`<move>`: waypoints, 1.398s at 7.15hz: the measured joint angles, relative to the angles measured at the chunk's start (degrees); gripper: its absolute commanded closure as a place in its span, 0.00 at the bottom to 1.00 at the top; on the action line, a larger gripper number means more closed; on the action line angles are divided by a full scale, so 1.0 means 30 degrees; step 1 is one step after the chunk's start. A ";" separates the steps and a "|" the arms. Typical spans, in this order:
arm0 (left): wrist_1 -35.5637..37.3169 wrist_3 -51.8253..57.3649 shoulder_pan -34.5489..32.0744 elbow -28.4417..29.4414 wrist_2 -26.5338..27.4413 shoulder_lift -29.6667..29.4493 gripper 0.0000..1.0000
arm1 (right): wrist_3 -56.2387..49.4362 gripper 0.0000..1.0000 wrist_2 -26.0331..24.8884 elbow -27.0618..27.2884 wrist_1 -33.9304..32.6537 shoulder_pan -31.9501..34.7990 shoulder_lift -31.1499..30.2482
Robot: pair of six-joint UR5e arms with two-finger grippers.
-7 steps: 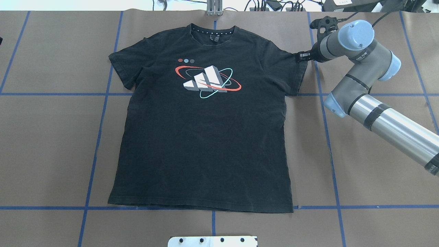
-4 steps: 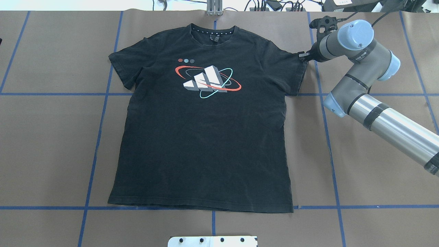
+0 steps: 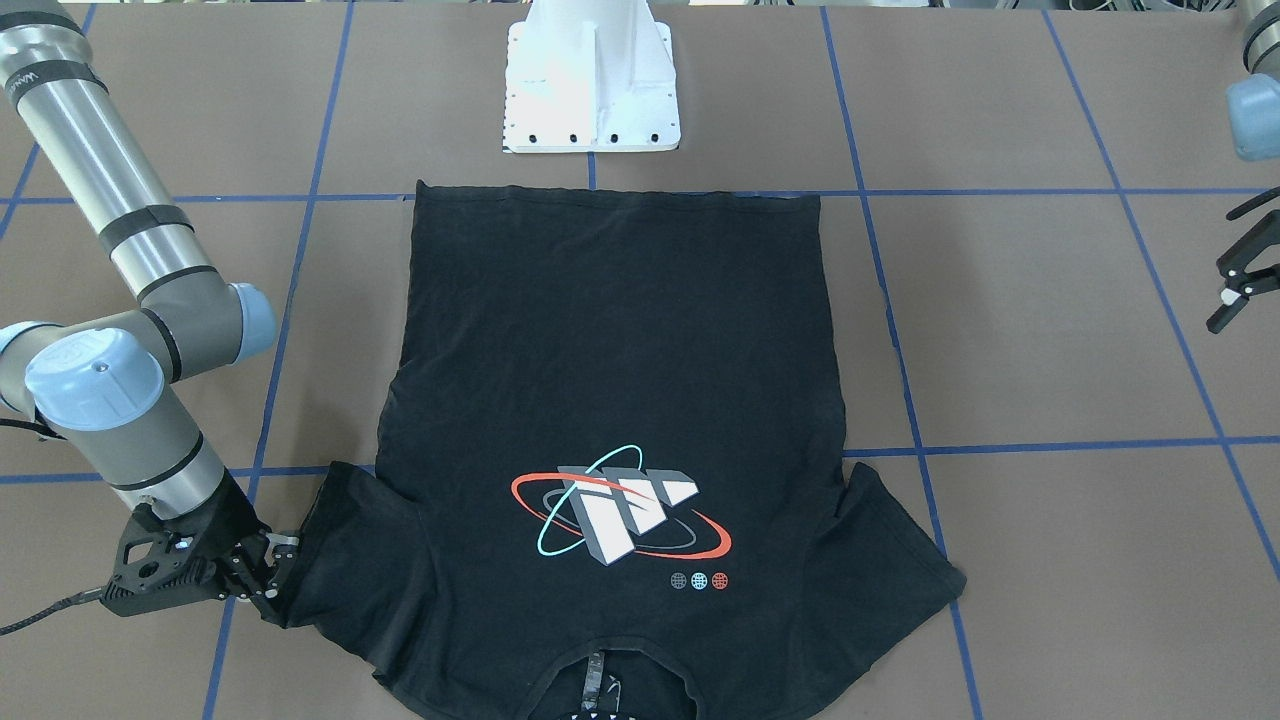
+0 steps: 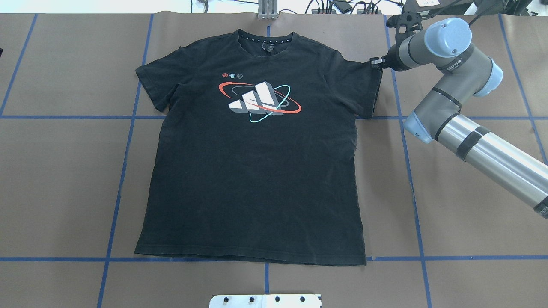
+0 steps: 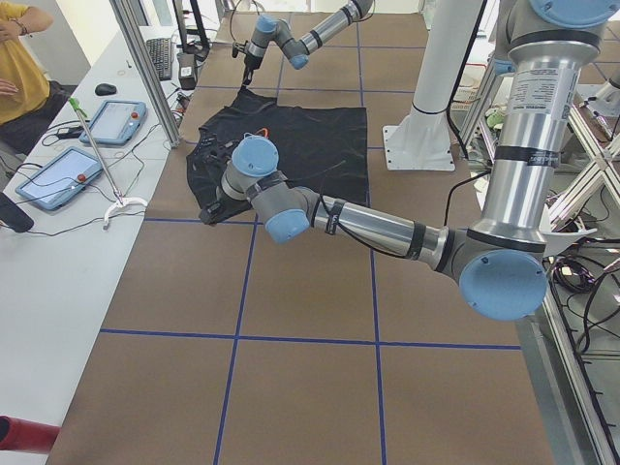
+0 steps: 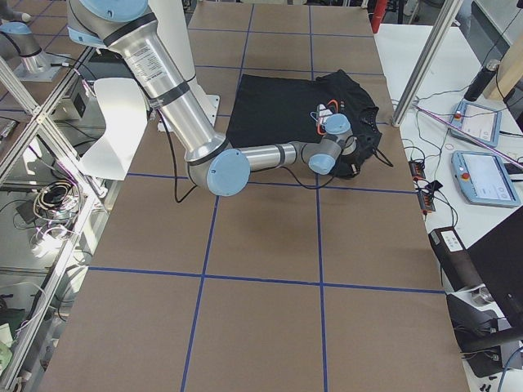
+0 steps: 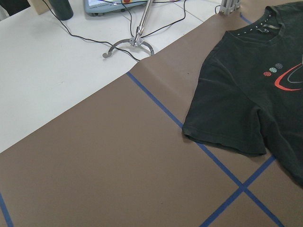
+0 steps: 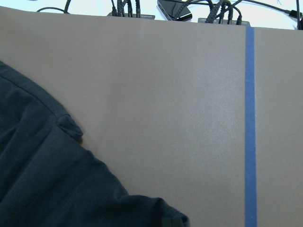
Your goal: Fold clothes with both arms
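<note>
At 2 o'clock of T-shirt point(image 4: 257, 171), R fingers point(image 4: 376, 63) look clenched on sleeve hem, L fingers point(image 3: 1228, 280) hang released; lift low, fold toward 9 w/o dragging.

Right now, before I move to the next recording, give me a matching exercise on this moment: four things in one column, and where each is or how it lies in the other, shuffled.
Things:
1. shirt
2. right gripper
3. left gripper
4. white base

Places or states:
A. at the edge of a sleeve
B. spread flat, print facing up
C. just past the hem, not touching the cloth
D. off to one side, away from the shirt

Pairs: 1-B, 2-A, 3-D, 4-C
</note>
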 measured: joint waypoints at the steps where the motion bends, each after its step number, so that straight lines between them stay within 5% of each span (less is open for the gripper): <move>1: -0.0001 0.0000 0.0000 0.0009 0.0000 0.0004 0.00 | 0.0507 1.00 0.0016 0.0946 -0.0461 -0.0021 -0.0129; 3: -0.0001 0.0000 0.0001 0.0018 0.0000 -0.0007 0.00 | 0.2435 1.00 -0.0298 0.3001 -0.3019 -0.0416 0.0543; 5: 0.0000 -0.0006 0.0001 0.0028 0.0000 -0.0017 0.00 | 0.4804 1.00 -0.2303 0.3210 -0.5566 -0.1863 0.2786; 10: 0.0019 -0.0006 0.0001 0.0073 0.0000 -0.0052 0.00 | 0.6689 1.00 -0.6063 -0.0981 -0.6660 -0.4295 0.6795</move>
